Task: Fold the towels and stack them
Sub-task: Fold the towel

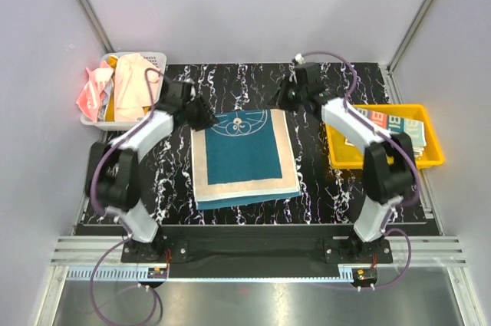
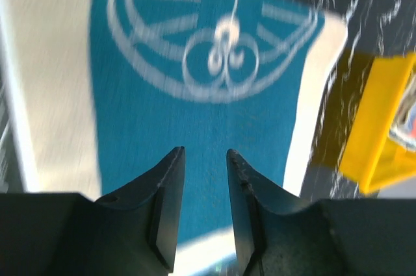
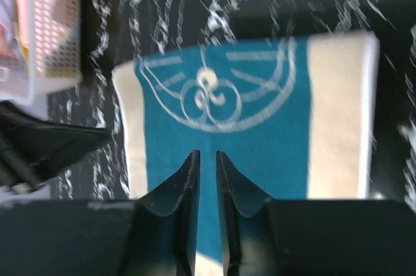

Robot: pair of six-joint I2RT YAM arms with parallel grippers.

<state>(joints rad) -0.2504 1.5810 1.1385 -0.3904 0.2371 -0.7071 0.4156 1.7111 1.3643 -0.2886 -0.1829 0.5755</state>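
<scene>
A teal-and-cream patterned towel (image 1: 242,159) lies folded flat in the middle of the black marbled table. It fills the left wrist view (image 2: 149,126) and the right wrist view (image 3: 260,152). My left gripper (image 1: 202,117) hovers over the towel's far left corner, jaws a little apart and empty (image 2: 205,152). My right gripper (image 1: 290,97) hangs just beyond the far right corner, jaws a narrow gap apart and empty (image 3: 207,154). A pale peach towel (image 1: 135,84) and a coral pink towel (image 1: 92,94) sit crumpled in the basket.
The white mesh basket (image 1: 157,57) stands at the far left, also in the right wrist view (image 3: 55,29). The yellow plastic tray (image 1: 383,163) at the right holds a folded light cloth (image 1: 399,128); the tray shows in the left wrist view (image 2: 380,133). White walls enclose the table.
</scene>
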